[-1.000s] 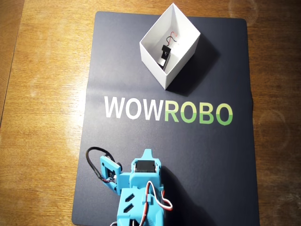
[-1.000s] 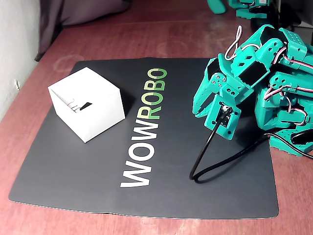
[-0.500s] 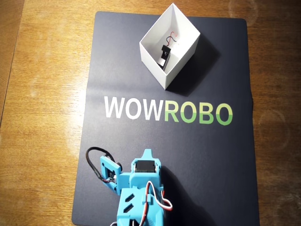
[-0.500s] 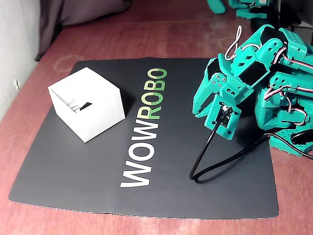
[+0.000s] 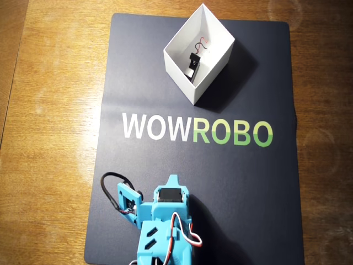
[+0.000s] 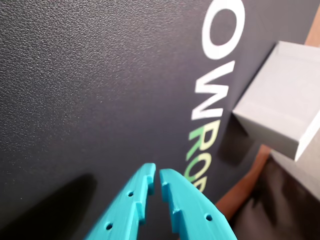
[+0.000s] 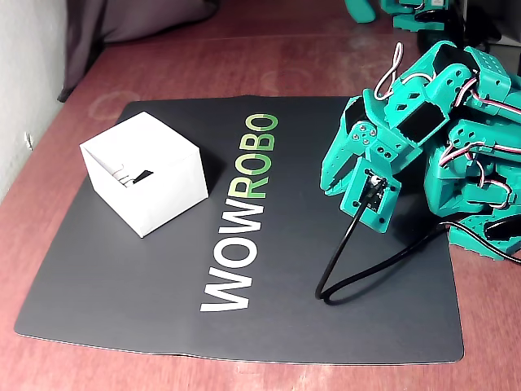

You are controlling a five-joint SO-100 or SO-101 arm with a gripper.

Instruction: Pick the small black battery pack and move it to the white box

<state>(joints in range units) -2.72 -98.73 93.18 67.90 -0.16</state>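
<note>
Jaws stand nearly together, with only a thin gap at the tips and nothing between them, as the wrist view shows; the gripper [image 6: 156,176] hangs over bare dark mat [image 6: 100,90]. Both fingers [image 6: 131,202] are turquoise plastic with small round holes along their length.

Battery pack [image 5: 193,62]: lies inside the white box [image 5: 182,69], on its floor, with thin red and black wires running from it toward the far corner in the overhead view. In the fixed view only a small dark sliver of it shows above the box rim.

Box: open-topped, standing on the mat near the top edge in the overhead view, turned corner-on to the printed lettering [image 5: 197,130]. In the wrist view one grey-white wall sits at the right edge, beside the lettering.

Arm [image 7: 423,114]: folded back low at the mat's edge, well apart from the box. A black cable [image 7: 350,252] loops from the wrist camera mount down onto the mat.

Mat rests on a wooden table [image 5: 49,110]. Its surface between arm and box carries only the lettering.
</note>
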